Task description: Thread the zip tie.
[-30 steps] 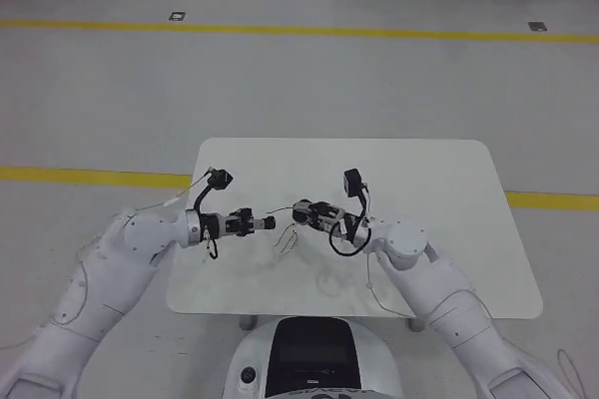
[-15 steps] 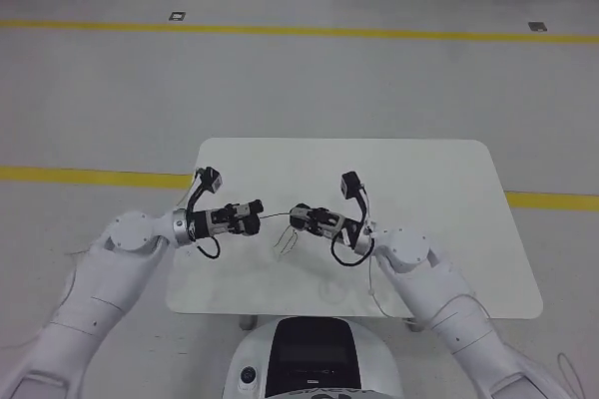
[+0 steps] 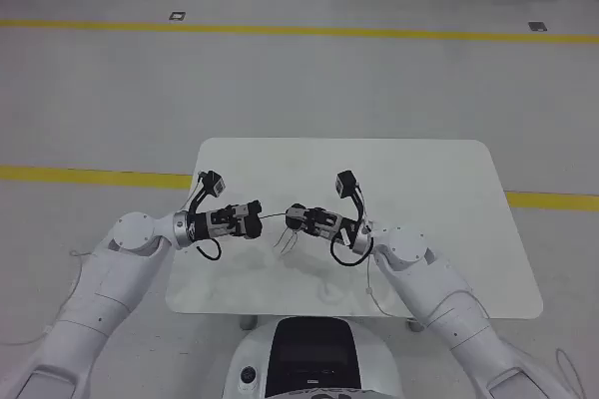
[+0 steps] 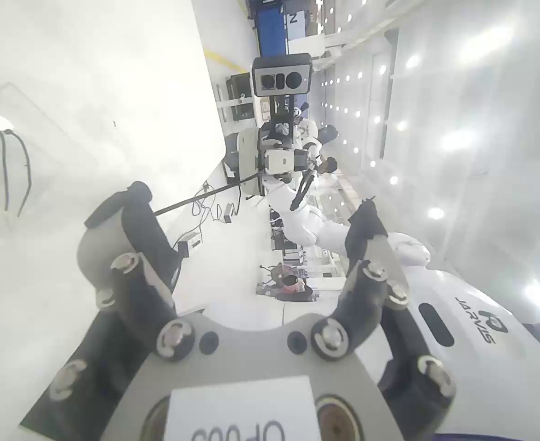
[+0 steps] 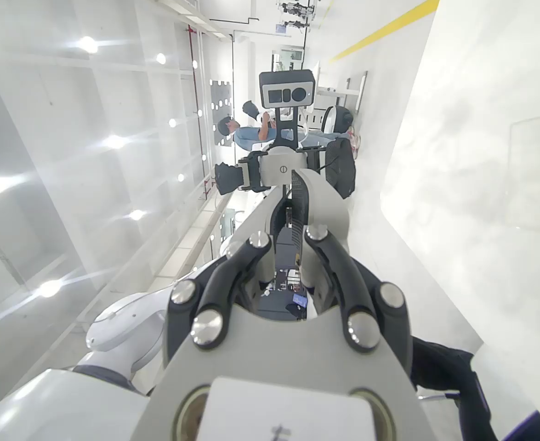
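Zip tie [image 3: 273, 213] sits dead centre of the top view, above the worktop [image 3: 429, 199], spanning arm to arm. Right gripper [image 5: 291, 192] is clamped on its ribbed strap. Left gripper [image 4: 251, 198] gapes wide, the tie's end at one finger. Spare ties [image 3: 288, 239] lie just beneath in frame.

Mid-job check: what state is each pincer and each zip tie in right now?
Left pincer: open wide, holding nothing.
Right pincer: shut on the zip tie.
Zip tie: held in the air, straight, not looped, free end toward the left pincer.
Spare zip ties: lying loose on the table, untouched.
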